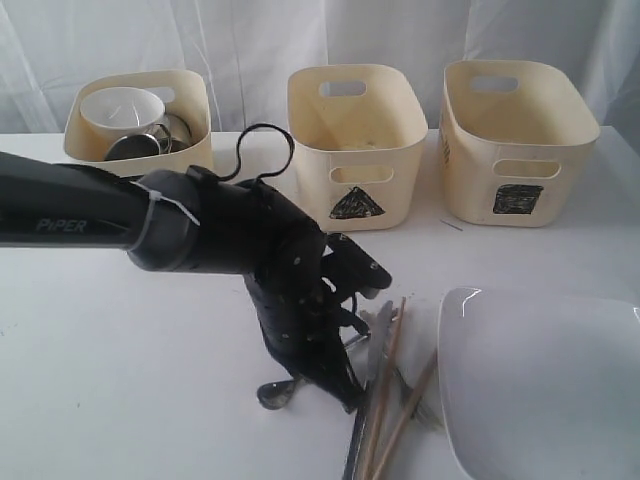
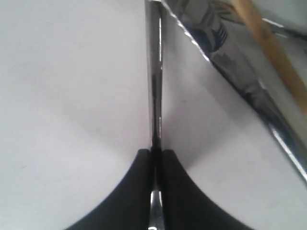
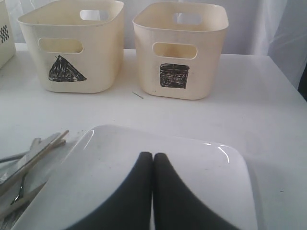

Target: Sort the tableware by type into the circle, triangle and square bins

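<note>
My left gripper [image 1: 345, 393] [image 2: 156, 151] points down at the table, shut on a thin steel handle that appears to be the spoon [image 1: 276, 392] [image 2: 156, 72]. Beside it lie the steel knife [image 2: 240, 72] and wooden chopsticks [image 1: 385, 400] [image 2: 273, 48] [image 3: 33, 158]. The large white square plate [image 1: 545, 380] [image 3: 192, 163] sits at the front right. My right gripper [image 3: 153, 154] hovers shut and empty above it. The left bin [image 1: 195, 110] holds a white bowl [image 1: 120, 108] and steel mugs [image 1: 150, 140]; my arm hides its mark. The triangle bin [image 1: 355, 145] [image 3: 72, 43] and square bin [image 1: 515, 140] [image 3: 180, 48] stand behind.
My black left arm [image 1: 120, 215] crosses the table from the left. A fork [image 3: 19, 191] lies among the cutlery beside the plate. A white curtain [image 1: 300, 30] hangs behind the bins.
</note>
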Robot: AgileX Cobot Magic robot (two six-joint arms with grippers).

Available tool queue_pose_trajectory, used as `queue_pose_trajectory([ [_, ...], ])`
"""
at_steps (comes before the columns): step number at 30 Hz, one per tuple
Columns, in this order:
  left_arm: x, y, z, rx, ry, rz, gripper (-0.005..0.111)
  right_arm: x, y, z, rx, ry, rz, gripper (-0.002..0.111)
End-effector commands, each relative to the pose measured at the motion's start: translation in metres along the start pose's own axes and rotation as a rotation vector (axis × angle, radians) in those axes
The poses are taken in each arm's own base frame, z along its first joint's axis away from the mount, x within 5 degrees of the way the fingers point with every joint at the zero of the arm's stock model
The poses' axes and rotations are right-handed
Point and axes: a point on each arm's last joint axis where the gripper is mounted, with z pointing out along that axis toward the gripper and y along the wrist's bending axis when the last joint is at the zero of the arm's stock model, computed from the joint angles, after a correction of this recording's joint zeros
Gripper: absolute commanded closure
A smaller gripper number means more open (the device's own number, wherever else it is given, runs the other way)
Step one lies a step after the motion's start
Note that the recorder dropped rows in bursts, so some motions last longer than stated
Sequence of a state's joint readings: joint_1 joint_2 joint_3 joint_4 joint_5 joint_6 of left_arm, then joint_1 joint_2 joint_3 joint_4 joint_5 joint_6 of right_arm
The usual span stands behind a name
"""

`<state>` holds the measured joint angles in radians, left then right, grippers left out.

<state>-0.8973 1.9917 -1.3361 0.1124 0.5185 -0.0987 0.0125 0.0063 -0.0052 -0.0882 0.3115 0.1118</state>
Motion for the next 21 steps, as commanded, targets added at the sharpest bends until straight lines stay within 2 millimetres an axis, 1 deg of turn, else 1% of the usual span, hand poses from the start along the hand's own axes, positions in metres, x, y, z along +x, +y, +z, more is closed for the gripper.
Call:
queue_pose_trajectory([
  [1,0.001,0.031,-0.013,-0.058,0.016,-0.07,0.107,0.0,0.0,0.0,-0.007,-0.015,-0.01,0.108],
  [5,-0.007,0.053,-0.035,-0.082,-0.058,-0.12,0.107,0.0,0.0,0.0,-0.007,-0.015,-0.01,0.108],
  [7,-0.011,0.058,-0.041,-0.09,-0.077,-0.129,0.107,0.0,0.0,0.0,-0.007,-0.015,-0.01,0.108],
  [12,-0.02,0.06,-0.057,-0.098,-0.118,-0.123,0.107,0.0,0.0,0.0,-0.007,-0.015,-0.01,0.108],
  [14,-0.025,0.061,-0.068,-0.103,-0.156,-0.124,0.107,0.0,0.0,0.0,-0.007,-0.015,-0.01,0.108],
  [17,-0.035,0.063,-0.092,-0.117,-0.238,-0.111,0.107,0.0,0.0,0.0,-0.007,-0.015,-0.01,0.108],
  [18,-0.04,0.064,-0.102,-0.13,-0.286,-0.089,0.107,0.0,0.0,0.0,-0.007,-0.015,-0.01,0.108],
  [21,-0.056,0.069,-0.122,-0.184,-0.439,-0.046,0.107,0.0,0.0,0.0,-0.007,-0.015,-0.01,0.108],
])
